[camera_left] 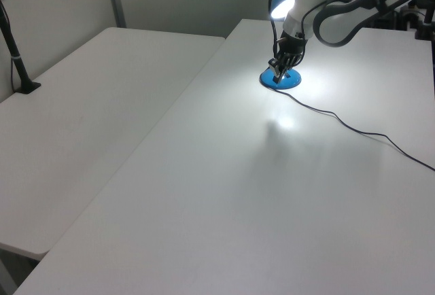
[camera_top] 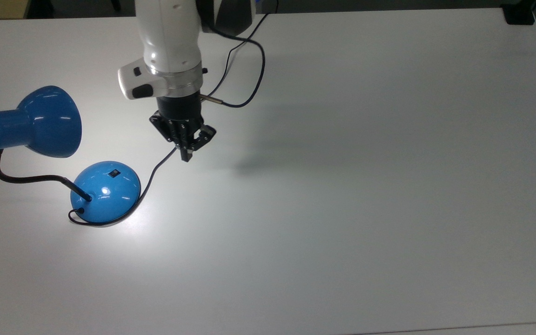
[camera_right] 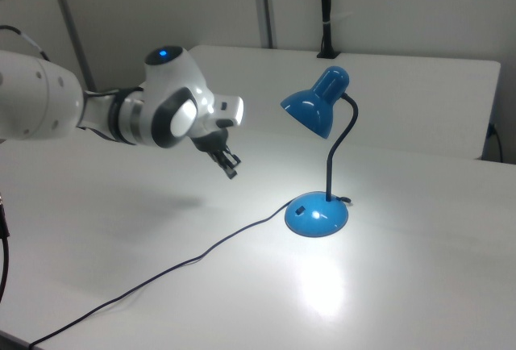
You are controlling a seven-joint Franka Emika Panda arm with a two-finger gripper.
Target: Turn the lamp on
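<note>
Lamp (camera_top: pixel 104 190): was lit, standing on the counter (camera_top: pixel 365 186).
Gripper (camera_top: pixel 185 157): fingers pressed together, holding nothing, to the top view's right of the lamp, apart from it.

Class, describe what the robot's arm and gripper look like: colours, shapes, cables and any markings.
The arm is glossy white with rounded segments and dark grey joint bands. A silver ring joins it to a black wrist. The small black two-finger gripper tapers to a point. A thin black cable loops from a metal plug. In the right view a blue light glows.

The lamp (camera_top: pixel 103 190) stands on the table (camera_top: pixel 365 186) — top view's left.
</note>
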